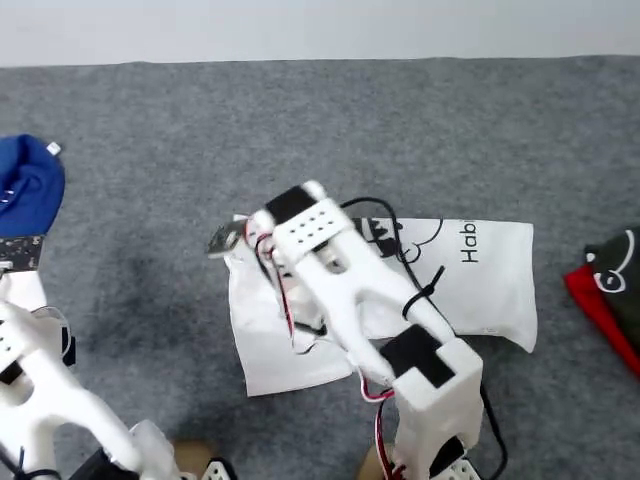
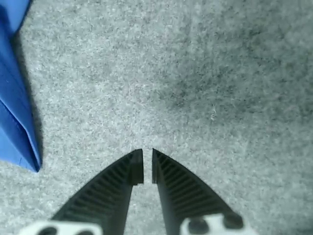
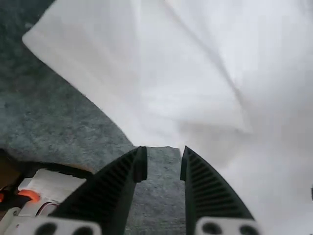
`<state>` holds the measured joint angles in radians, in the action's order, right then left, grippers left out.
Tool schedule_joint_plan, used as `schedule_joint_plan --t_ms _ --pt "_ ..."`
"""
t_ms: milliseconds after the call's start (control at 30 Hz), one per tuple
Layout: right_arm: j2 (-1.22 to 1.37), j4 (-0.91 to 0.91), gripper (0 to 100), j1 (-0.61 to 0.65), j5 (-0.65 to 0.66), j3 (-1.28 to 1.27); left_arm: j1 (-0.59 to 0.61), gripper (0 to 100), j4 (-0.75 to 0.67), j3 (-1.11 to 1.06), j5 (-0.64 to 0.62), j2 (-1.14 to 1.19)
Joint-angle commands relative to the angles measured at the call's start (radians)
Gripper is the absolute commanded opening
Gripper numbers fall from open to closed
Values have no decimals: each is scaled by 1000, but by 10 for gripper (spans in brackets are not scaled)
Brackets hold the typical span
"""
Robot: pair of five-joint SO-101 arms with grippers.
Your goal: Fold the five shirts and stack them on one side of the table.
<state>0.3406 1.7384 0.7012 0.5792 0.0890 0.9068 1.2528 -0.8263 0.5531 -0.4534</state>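
The white shirt point(image 1: 490, 270) lies spread on the grey surface point(image 1: 400, 130). At the white shirt's edge the right end effector point(image 3: 162, 164) is slightly spread, pinching nothing. Well apart from the white shirt, beside a blue shirt point(image 2: 12, 98), the left end effector point(image 2: 147, 166) is pressed almost together and empty.

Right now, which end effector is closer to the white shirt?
Right. The right end effector is at the white shirt's edge; the left end effector is apart from it, over the grey mat beside the blue shirt.
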Motion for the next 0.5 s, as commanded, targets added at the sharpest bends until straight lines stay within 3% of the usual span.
schedule_joint_plan --t_ms 0,467 --pt "-65 -36 132 42 5 -20 -6 42 -18 5 0 -31" --pt "19 -232 133 117 -21 -103 -6 42 -20 5 0 -26"
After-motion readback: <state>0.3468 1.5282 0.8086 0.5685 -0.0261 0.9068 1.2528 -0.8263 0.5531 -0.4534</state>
